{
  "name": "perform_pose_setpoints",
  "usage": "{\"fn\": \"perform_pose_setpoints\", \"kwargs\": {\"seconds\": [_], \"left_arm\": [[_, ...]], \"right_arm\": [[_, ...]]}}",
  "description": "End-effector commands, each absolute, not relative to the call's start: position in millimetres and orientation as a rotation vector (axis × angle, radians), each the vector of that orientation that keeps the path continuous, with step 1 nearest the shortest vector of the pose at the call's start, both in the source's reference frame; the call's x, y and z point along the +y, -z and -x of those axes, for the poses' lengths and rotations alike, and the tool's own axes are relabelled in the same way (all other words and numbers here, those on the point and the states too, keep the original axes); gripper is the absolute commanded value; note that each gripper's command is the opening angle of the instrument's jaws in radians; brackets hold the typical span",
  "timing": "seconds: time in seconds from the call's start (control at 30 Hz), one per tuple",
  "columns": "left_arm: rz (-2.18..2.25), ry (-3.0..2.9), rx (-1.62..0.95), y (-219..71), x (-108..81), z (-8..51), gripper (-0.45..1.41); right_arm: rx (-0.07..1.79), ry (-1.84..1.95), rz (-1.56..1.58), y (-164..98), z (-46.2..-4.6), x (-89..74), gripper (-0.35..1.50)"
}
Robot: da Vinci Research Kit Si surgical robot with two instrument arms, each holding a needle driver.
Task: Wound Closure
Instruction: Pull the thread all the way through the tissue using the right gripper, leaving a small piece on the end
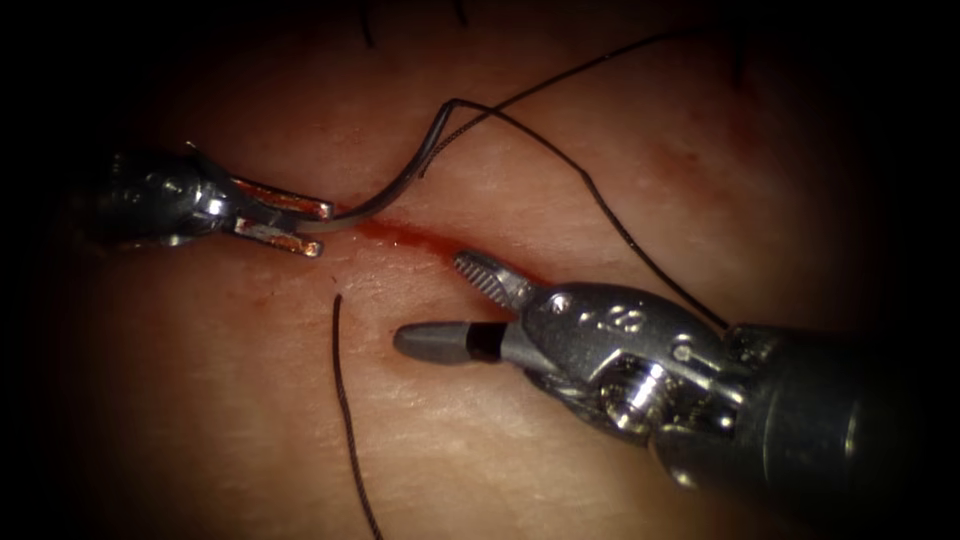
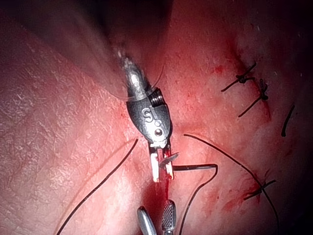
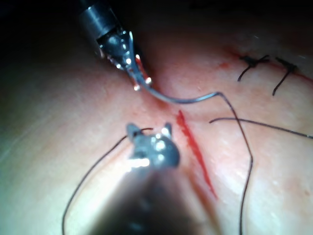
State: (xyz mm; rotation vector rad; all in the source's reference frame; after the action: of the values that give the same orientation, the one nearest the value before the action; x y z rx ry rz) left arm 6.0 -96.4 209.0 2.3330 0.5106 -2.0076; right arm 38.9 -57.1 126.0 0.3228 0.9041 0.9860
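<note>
While the left hand (image 1: 300, 226) grips the curved needle (image 1: 400, 185) near its pointed end, its two jaws pressed against the steel, the right hand (image 1: 445, 300) holds nothing and its jaws stand wide apart. The needle arcs from the left hand toward one o'clock, clear of the tissue (image 1: 200, 400) along the length that can be seen, and ends at its swaged tail, where the thread (image 1: 600, 205) joins it. From there one strand runs toward four o'clock, passing behind the right hand's wrist. The cut (image 1: 420, 240) lies between the two hands, lined with red fluid (image 1: 395, 235). A loose strand of thread (image 1: 345, 420) lies on the tissue at five o'clock from the left hand. Two finished stitches (image 2: 252, 90) with dark knots cross another, closed cut in the left wrist view. The tissue serves as the whole surface; beyond it the surroundings are dark.
</note>
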Motion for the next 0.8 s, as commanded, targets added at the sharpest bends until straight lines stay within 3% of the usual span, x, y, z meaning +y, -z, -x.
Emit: {"fn": "perform_pose_setpoints", "kwargs": {"seconds": [0.03, 0.33, 0.5, 0.57, 0.6, 0.63, 0.67, 0.8], "left_arm": [[-2.335, 2.011, 0.512, -210, -96.9, -5.5, -0.45], [-2.333, 2.018, 0.504, -209, -96.6, -5.9, -0.45], [-2.333, 2.019, 0.504, -209, -96.6, -5.8, -0.45], [-2.333, 2.02, 0.502, -209, -96.7, -5.8, -0.45], [-2.333, 2.02, 0.501, -209, -96.7, -5.7, -0.45], [-2.333, 2.02, 0.501, -209, -96.8, -5.7, -0.45], [-2.332, 2.02, 0.5, -209, -96.8, -5.7, -0.45], [-2.331, 2.022, 0.496, -210, -96.9, -5.5, -0.45]], "right_arm": [[0.871, -1.002, -0.34, -128, -41.4, -57.6, 1.18], [0.697, -0.975, -0.333, -134, -46.8, -60.2, 1.16], [0.624, -0.964, -0.3, -138, -47.7, -61.2, 1.16], [0.603, -0.955, -0.301, -138, -47.9, -61.7, 0.94], [0.598, -0.952, -0.302, -138, -47.9, -61.9, 0.72], [0.598, -0.952, -0.302, -138, -47.9, -62.0, 0.42], [0.596, -0.954, -0.298, -138, -47.7, -61.9, -0.35], [0.575, -0.971, -0.252, -138, -46.9, -61.6, -0.35]]}}
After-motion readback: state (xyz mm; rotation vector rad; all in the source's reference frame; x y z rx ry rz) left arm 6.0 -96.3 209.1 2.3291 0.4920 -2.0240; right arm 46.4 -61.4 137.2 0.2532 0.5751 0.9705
